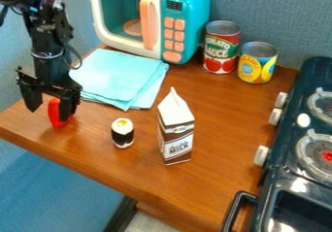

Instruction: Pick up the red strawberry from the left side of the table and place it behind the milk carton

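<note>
The black gripper [48,115] is at the left end of the wooden counter [146,177], its fingers [30,97] set wide. The red object [56,110] is below them, in view close to the finger nearer the milk carton [175,131]; contact with that finger cannot be determined. Judged status: positioning at the red object is not done; closure and lift-off are not either. Right of the fingers, toward the toy microwave [186,12], lies a folded light-blue cloth [117,75]. The sushi-roll toy [123,133] stands right of the fingers, followed by the upright carton. Farther right and beyond are the tomato can [221,49] and the yellow-labelled can [257,63]; the toy stove [285,151] is farthest from the fingers.
</note>
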Motion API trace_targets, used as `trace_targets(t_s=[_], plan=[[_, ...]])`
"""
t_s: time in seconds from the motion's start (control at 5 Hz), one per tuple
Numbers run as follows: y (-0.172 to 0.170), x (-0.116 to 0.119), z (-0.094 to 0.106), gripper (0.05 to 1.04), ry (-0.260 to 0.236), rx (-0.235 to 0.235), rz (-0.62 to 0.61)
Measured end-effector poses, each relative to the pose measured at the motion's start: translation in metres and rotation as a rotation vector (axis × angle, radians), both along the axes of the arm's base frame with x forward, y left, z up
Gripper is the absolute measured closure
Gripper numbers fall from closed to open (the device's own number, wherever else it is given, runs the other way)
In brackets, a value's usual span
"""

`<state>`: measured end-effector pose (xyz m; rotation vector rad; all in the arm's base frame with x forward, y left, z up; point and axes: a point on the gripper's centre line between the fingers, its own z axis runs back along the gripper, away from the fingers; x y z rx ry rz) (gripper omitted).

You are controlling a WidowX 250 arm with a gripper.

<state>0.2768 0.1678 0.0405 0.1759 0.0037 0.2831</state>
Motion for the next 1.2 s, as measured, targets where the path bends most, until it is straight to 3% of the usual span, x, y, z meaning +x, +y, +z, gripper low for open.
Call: trace_targets(t_s=[0.4,0.6,1.0,1.2], plan=[[-0.002,0.004,-0.014,0.130,0.025,-0.002,0.017],[-0.008,0.008,-0.014,0.324,0.024,0.005,-0.001],[-0.017,0.015,-0.006,0.331,-0.029,-0.028,0.006],[-0.032,0.029,0.014,0.331,-0.084,-0.045,-0.042]])
